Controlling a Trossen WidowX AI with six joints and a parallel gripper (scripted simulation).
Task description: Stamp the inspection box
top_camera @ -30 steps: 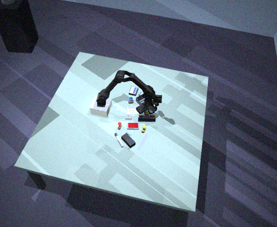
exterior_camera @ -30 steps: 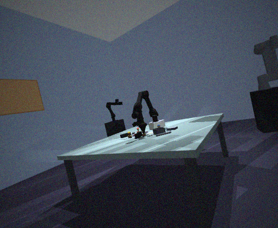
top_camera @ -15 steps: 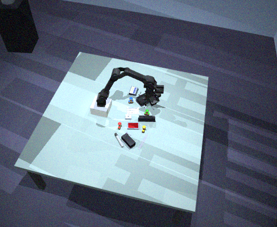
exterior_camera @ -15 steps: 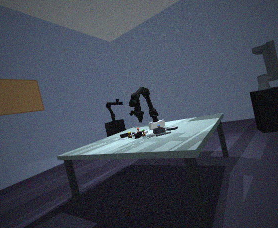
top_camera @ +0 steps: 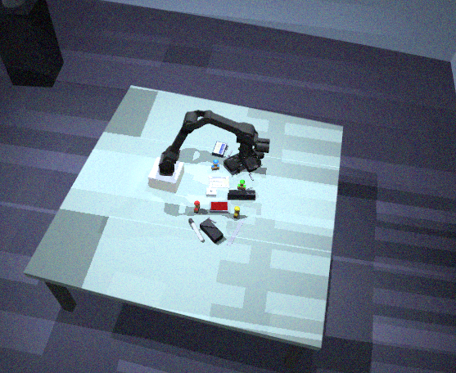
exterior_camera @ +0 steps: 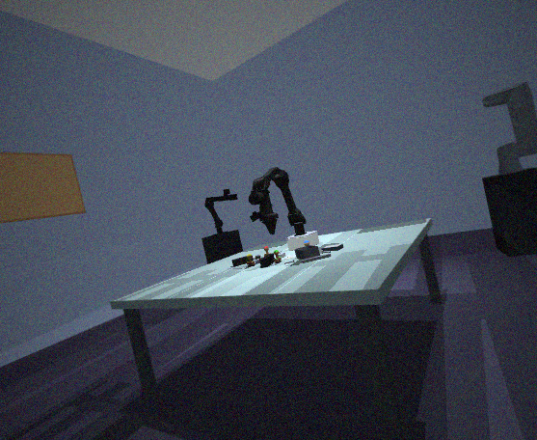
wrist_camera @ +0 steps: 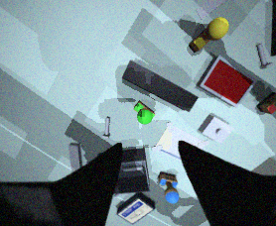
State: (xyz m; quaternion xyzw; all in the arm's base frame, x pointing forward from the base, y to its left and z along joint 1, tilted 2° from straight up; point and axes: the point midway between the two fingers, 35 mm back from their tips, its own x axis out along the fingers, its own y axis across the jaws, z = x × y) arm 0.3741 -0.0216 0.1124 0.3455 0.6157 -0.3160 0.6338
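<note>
My gripper (exterior_camera: 272,232) (wrist_camera: 149,146) is open and empty, pointing down high above the table. A stamp with a green knob (top_camera: 241,182) (wrist_camera: 145,116) stands beside a long black block (top_camera: 241,195) (wrist_camera: 161,85), ahead of the fingertips in the wrist view. The red ink pad (top_camera: 218,206) (wrist_camera: 227,80) lies beyond the block's end. The white card (top_camera: 218,182) lies beside the green stamp, partly behind a fingertip in the wrist view; I cannot tell whether it bears a print. Other stamps have blue (top_camera: 215,164) (wrist_camera: 172,196), red (top_camera: 196,204) and yellow (top_camera: 237,209) (wrist_camera: 218,29) knobs.
A small white block (top_camera: 211,191) (wrist_camera: 215,127) is by the card. A dark box (wrist_camera: 133,173) and a blue-labelled box (top_camera: 219,149) (wrist_camera: 136,208) are near the blue stamp. A marker (top_camera: 196,230), black case (top_camera: 211,231) and clear strip (top_camera: 235,233) lie past the pad.
</note>
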